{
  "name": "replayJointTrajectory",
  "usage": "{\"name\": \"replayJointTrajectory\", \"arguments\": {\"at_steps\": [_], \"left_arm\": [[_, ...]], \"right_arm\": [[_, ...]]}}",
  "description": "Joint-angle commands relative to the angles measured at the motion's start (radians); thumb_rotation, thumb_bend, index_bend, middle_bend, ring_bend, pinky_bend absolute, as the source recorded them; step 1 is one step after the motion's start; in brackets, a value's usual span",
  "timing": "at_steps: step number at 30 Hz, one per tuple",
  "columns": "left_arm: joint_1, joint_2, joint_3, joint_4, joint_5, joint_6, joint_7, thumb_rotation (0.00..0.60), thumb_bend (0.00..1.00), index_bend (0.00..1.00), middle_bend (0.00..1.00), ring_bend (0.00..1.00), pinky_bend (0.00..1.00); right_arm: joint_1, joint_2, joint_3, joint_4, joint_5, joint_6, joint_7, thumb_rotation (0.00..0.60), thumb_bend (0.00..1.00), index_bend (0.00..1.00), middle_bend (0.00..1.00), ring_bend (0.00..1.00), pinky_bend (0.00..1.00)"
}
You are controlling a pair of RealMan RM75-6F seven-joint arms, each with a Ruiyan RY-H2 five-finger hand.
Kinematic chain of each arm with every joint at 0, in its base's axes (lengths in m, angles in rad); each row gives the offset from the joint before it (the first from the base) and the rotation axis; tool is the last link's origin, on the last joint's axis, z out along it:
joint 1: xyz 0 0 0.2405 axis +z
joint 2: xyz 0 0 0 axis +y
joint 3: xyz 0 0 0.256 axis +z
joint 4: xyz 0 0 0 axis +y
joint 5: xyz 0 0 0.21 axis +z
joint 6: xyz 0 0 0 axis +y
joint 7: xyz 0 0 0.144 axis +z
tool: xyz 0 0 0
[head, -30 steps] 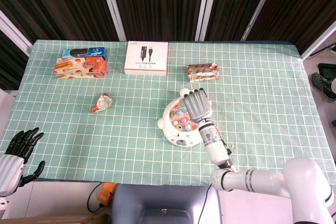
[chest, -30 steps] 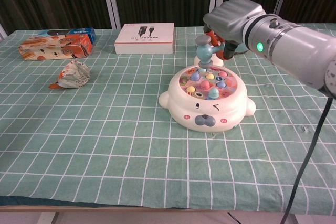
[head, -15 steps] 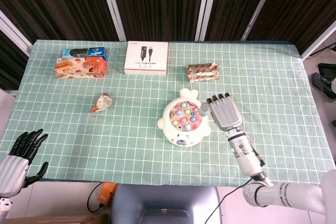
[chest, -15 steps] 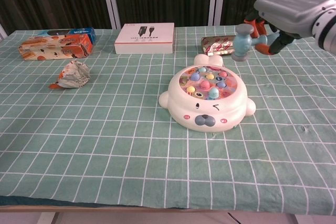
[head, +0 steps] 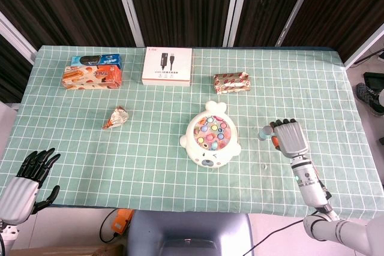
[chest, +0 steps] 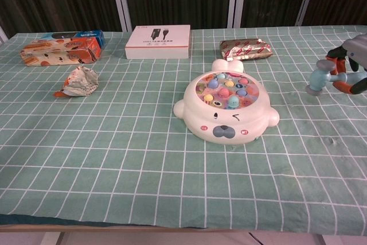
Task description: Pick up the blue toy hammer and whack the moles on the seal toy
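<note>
The white seal toy (head: 209, 139) (chest: 227, 109), with several coloured moles on top, sits near the table's middle. My right hand (head: 290, 138) (chest: 358, 55) is off to its right, well apart from it, and grips the light blue handle of the blue toy hammer. The hammer's blue head (head: 264, 131) (chest: 319, 78) sticks out toward the seal, just above the cloth. My left hand (head: 29, 175) hangs above the table's front left corner with fingers spread and nothing in it; the chest view does not show it.
A green checked cloth (head: 150, 166) covers the table. Along the back lie a blue and orange snack box (head: 93, 73), a white cable box (head: 167, 66) and a wrapped bar (head: 231, 82). A crumpled wrapper (head: 115, 118) lies left of the seal.
My right hand has carried the hammer from over the seal's moles away to the right and lower, near the cloth. The left hand has barely shifted.
</note>
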State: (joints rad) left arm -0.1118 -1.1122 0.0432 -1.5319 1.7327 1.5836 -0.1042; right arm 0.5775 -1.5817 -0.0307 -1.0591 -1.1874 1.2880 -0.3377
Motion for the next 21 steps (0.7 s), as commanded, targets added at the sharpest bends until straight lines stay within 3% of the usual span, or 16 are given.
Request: {"name": "replayJointTrajectory", "arguments": {"at_steps": [1, 8, 21], "left_arm": [[0.001, 0.001, -0.001, 0.0, -0.004, 0.0, -0.001, 0.6, 0.42, 0.0, 0.0, 0.0, 0.02], [0.001, 0.002, 0.0, 0.0, -0.004, 0.0, -0.002, 0.6, 0.42, 0.0, 0.0, 0.0, 0.02], [-0.001, 0.002, 0.0, -0.001, -0.005, -0.003, -0.002, 0.6, 0.42, 0.0, 0.0, 0.0, 0.02]], "right_arm": [[-0.034, -0.093, 0.016, 0.154, -0.035, -0.065, 0.119, 0.6, 0.56, 0.97, 0.64, 0.58, 0.66], [-0.045, -0.139, 0.05, 0.24, -0.057, -0.099, 0.148, 0.6, 0.56, 0.97, 0.64, 0.58, 0.66], [-0.064, -0.166, 0.095, 0.293, -0.087, -0.133, 0.175, 0.6, 0.56, 0.95, 0.64, 0.58, 0.66]]}}
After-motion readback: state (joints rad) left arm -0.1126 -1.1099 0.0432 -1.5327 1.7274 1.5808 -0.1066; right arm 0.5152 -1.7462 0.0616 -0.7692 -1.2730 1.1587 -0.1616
